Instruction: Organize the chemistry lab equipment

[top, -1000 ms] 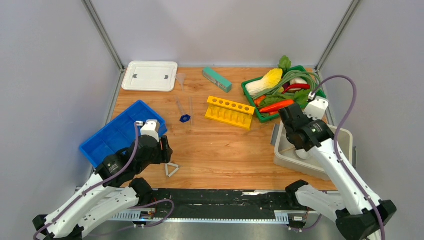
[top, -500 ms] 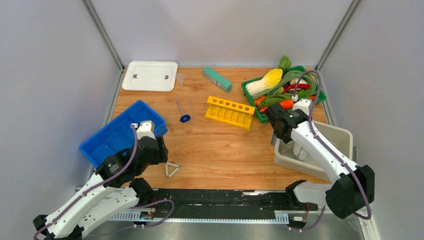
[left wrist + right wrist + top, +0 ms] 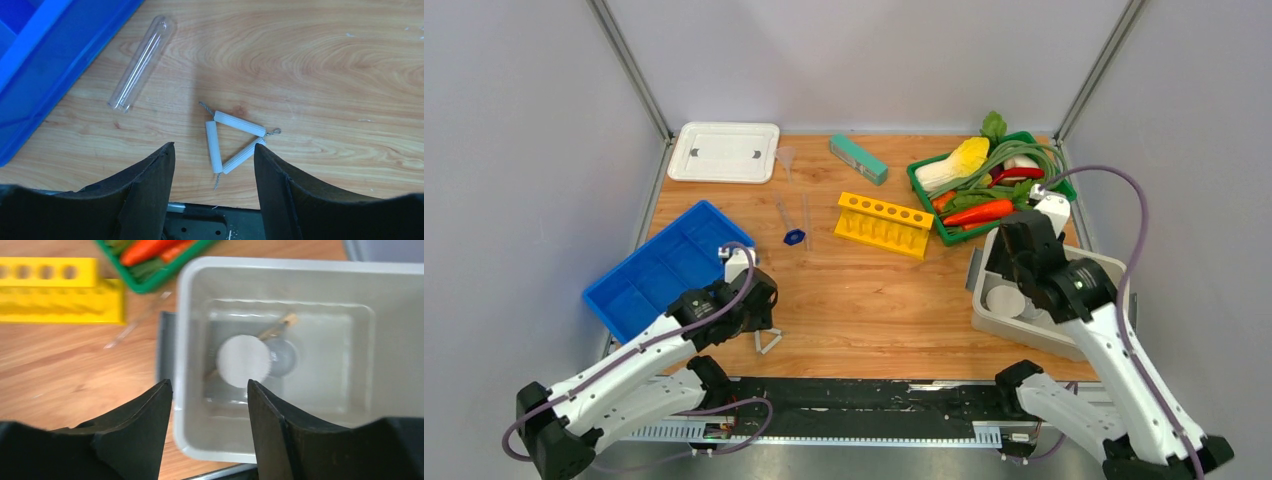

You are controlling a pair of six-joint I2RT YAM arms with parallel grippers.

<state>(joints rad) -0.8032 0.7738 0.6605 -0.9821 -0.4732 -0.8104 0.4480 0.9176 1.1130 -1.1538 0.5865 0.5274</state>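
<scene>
- One pipe-clay triangle (image 3: pixel 232 142) lies flat on the table at its near edge, just right of the blue tray (image 3: pixel 659 265).
- Left gripper (image 3: pixel 214 152) hangs over the triangle with its jaws apart, one finger on each side, gripping nothing.
- One glass tube (image 3: pixel 142 62) lies beside the tray's rim, beyond the triangle.
- Two more tubes (image 3: pixel 781 212) lie mid-table. One blue cap (image 3: pixel 795 237) sits at their near ends and one funnel (image 3: pixel 785 158) lies further back.
- One yellow rack (image 3: pixel 883 224) with a row of holes stands right of the tubes.
- One grey bin (image 3: pixel 1064 335) at the right edge holds one wire gauze with a white round centre and wooden tongs (image 3: pixel 280 325), which the gauze partly covers.
- Right gripper (image 3: pixel 210 387) is over the bin with its jaws apart and nothing between them.
- One grey latch sticks out at the bin's left wall.
- One white lid (image 3: pixel 724 151) at back left carries two dark marks that cannot be read.
- One teal block (image 3: pixel 858 159) lies at the back. One green basket (image 3: pixel 924 185) of vegetables sits just behind the bin.
</scene>
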